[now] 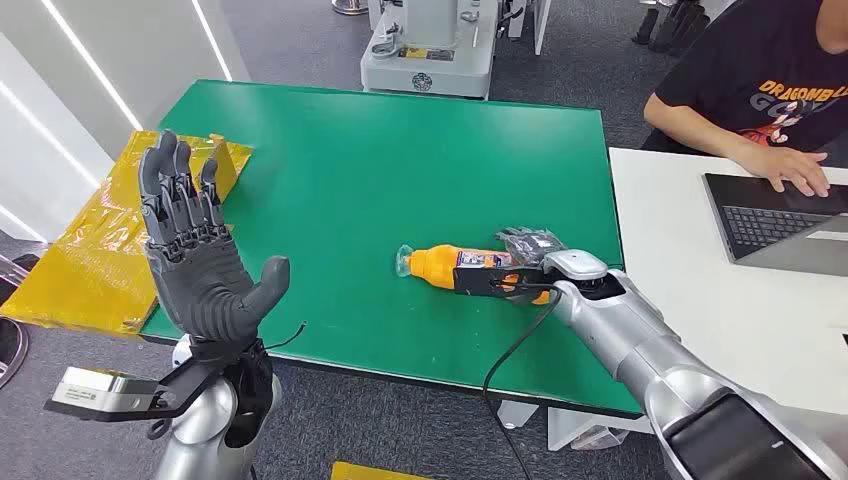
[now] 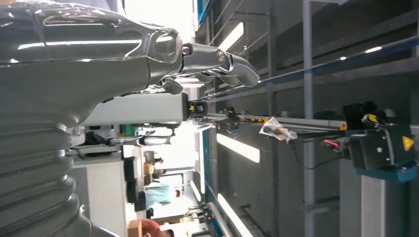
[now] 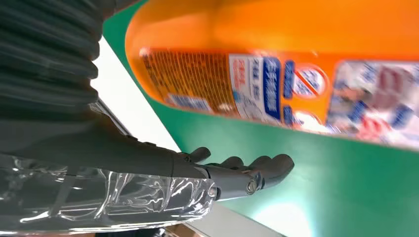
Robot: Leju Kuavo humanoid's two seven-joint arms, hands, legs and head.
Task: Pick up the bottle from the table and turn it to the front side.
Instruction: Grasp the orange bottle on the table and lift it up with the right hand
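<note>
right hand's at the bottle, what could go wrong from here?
1. The bottle lies on its side on the green table; being round, it might roll away if the right hand nudges it.
2. In the right wrist view the fingers look not yet wrapped around it, so a lift could slip.
3. The laptop and a person's hand sit nearby.

In the head view the right hand (image 1: 528,262) and wrist camera hide the bottle (image 1: 440,264)'s base, so its grip seems unclear, and the label print blurs at right in the wrist view.
</note>
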